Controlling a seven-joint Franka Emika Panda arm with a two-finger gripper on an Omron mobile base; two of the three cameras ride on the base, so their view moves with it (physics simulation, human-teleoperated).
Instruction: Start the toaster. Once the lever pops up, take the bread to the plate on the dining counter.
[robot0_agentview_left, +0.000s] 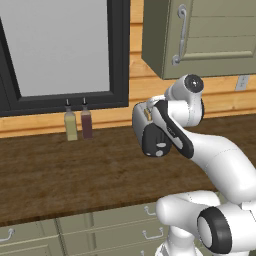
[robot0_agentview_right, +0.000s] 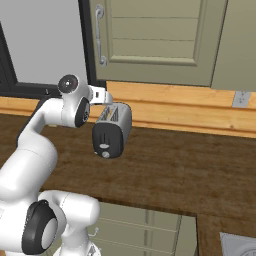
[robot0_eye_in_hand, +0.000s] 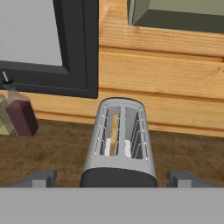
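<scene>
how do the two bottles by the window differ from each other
The pale yellow-green bottle holds a light, translucent liquid; the dark maroon bottle beside it looks nearly opaque. The pale one stands further from the silver-grey two-slot toaster; the maroon one stands nearer. Both are upright, similar in size, with thin dark spouts, against the wooden wall.

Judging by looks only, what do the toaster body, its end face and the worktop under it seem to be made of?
The toaster body looks like brushed or satin metal: silver-grey with soft highlights on its rounded shoulders. Its end face reads as matte black plastic, flat and without shine, though the render leaves that open. The worktop appears to be dark stained wood, with visible streaky grain.
</scene>
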